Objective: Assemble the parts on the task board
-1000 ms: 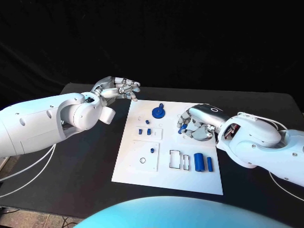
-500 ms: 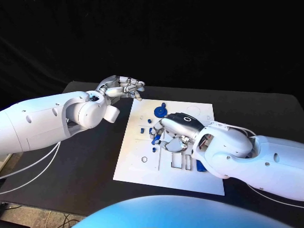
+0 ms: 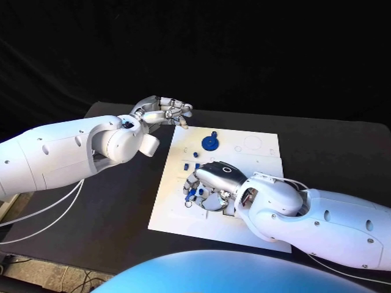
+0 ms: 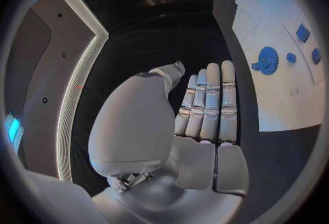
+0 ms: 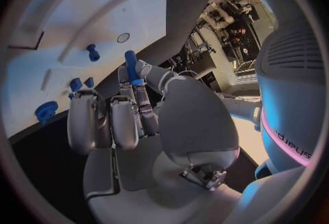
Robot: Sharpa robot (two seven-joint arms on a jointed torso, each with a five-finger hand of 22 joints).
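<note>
The white rectangular task board point(image 3: 257, 160) lies in the middle of the black table point(image 3: 336, 146), its long side running from near to far. The robot's right hand point(image 3: 211, 183) is over the board's left middle part, palm down. In the right wrist view its fingers point(image 5: 113, 120) are curled inward, and a small blue cylindrical peg point(image 5: 131, 67) is pinched between the thumb and a fingertip, standing up from the grip well above the board's surface. A short blue pin point(image 5: 92, 52) stands in the board close by, next to a small round hole point(image 5: 123, 38).

Toward the board's far end a round blue gear-like disc point(image 3: 211, 143) lies flat, and two small blue blocks point(image 3: 192, 166) sit nearer, just beyond the right hand.

The left hand point(image 3: 165, 112) hovers over the bare table by the board's far left corner, apart from it. In the left wrist view its fingers point(image 4: 209, 103) lie straight and pressed side by side, holding nothing.
</note>
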